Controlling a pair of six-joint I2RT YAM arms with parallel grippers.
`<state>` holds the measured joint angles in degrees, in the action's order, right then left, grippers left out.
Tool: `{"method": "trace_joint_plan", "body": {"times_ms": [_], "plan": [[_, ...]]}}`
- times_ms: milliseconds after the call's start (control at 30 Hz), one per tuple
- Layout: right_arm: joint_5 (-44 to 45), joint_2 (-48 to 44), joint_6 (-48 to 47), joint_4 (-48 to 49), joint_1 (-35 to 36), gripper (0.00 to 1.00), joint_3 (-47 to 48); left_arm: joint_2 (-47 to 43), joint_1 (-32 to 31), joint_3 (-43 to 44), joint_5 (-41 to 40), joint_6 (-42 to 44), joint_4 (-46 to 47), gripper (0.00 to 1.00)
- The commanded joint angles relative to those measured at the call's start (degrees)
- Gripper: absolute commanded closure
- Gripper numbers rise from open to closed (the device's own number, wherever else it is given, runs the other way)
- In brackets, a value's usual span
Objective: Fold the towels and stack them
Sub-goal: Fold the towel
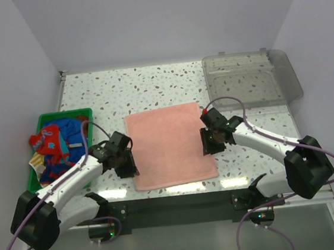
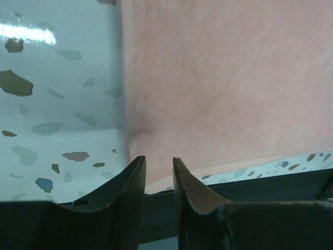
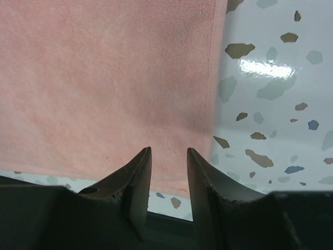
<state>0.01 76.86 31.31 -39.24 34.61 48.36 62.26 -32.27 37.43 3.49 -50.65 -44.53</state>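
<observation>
The pink towel (image 1: 169, 145) lies spread flat in the middle of the surface (image 1: 122, 94), its near edge close to the surface's front edge. The left fingers (image 1: 128, 166) sit at the towel's left edge, toward its near corner. In the left wrist view, these fingers (image 2: 134, 182) stand a narrow gap apart with nothing between them, and the towel's edge runs just ahead of the tips. The right fingers (image 1: 208, 144) are at the towel's right edge, opposite the left ones. In the right wrist view they (image 3: 136, 174) are also slightly parted and hold nothing, with their tips over the cloth. The other towels (image 1: 58, 145), blue and red-patterned, are heaped in the green basket (image 1: 64, 114) at the left. A clear tray (image 1: 287, 76) stands at the far right.
</observation>
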Motion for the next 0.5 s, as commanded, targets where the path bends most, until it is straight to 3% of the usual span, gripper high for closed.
{"method": "trace_joint_plan", "body": {"times_ms": [0,200,333,467], "plan": [[-0.9,0.9,1.6,4.1,0.0,0.63,-3.7,0.2,-0.5,-4.5,2.6,-2.4,4.5,0.68],[1.4,0.0,4.5,2.4,0.0,0.63,-7.9,0.1,-0.6,-8.6,1.9,-4.1,4.3,0.67],[5.3,-2.4,0.5,-0.4,0.0,0.61,-3.5,-1.6,-0.5,-2.0,-2.9,-3.6,-1.3,0.61],[9.7,-0.4,-6.9,-1.8,-0.7,0.59,7.4,0.2,0.2,7.6,-10.8,0.1,-4.2,0.55]]}}
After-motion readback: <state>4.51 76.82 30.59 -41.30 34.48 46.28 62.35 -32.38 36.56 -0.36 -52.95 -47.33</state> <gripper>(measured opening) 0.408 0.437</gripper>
